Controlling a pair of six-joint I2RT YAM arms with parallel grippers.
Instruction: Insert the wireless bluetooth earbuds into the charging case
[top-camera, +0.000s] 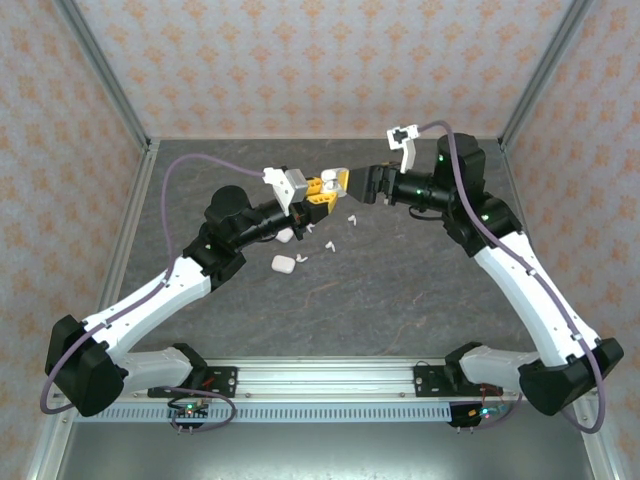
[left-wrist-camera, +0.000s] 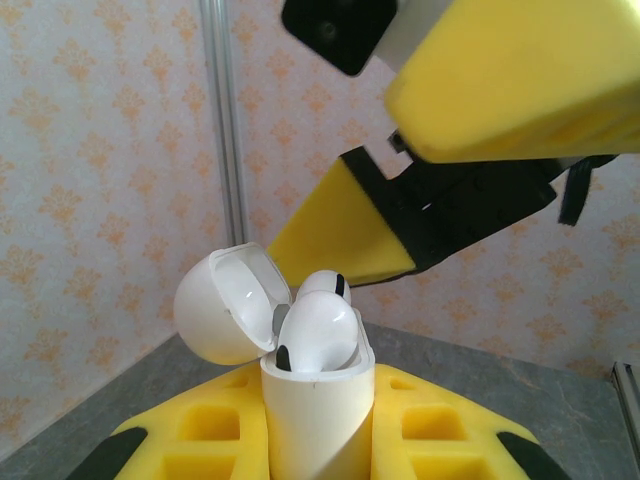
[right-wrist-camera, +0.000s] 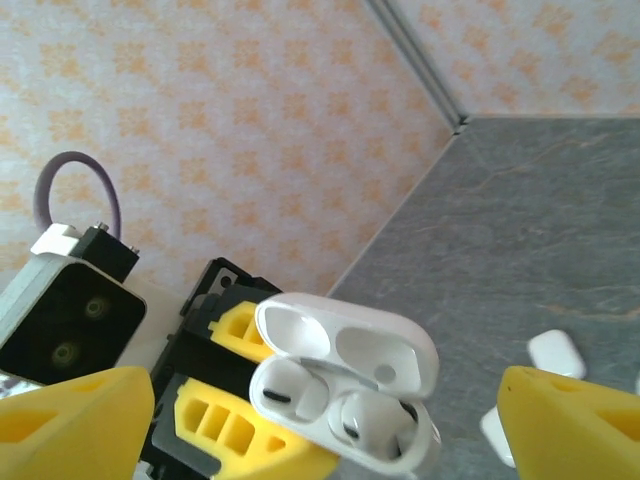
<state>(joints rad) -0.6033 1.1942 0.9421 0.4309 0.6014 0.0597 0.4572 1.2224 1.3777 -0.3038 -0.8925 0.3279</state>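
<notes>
In the open case (left-wrist-camera: 318, 420), above the far middle of the counter (top-camera: 400, 300): two white earbuds (left-wrist-camera: 318, 335) sit side by side, rounded heads up and dark spots showing. In the right wrist view both wells are filled.

Lid (left-wrist-camera: 225, 305): hinged back and tilted away from the body, glossy inside. Case body upright, white.

Left jaws: closed on the lower part of the case. Their yellow fingers (left-wrist-camera: 200, 440) press its sides, and the case stands up out of them.

Right jaws: wide open, holding nothing. One yellow finger (left-wrist-camera: 340, 230) points in just behind the lid and the other (left-wrist-camera: 520, 80) is above, both clear of the case. From the right wrist the two fingertips (right-wrist-camera: 75, 420) sit at the frame's bottom corners. The case (right-wrist-camera: 345, 385) lies between them and farther out, untouched.

Top view: the two arms meet tip to tip at the far middle, left arm (top-camera: 180, 280) coming from the left, right arm (top-camera: 520, 270) from the right.

Counter below, nearer and slightly left of the meeting point: two white cases (top-camera: 283, 264), one nearer than the other. Loose earbuds (top-camera: 330, 243) are scattered just right of them, apart from each other. Counter is dark grey and stone-patterned.

Surround: patterned wall (top-camera: 300, 60) at the far side and both flanks.
</notes>
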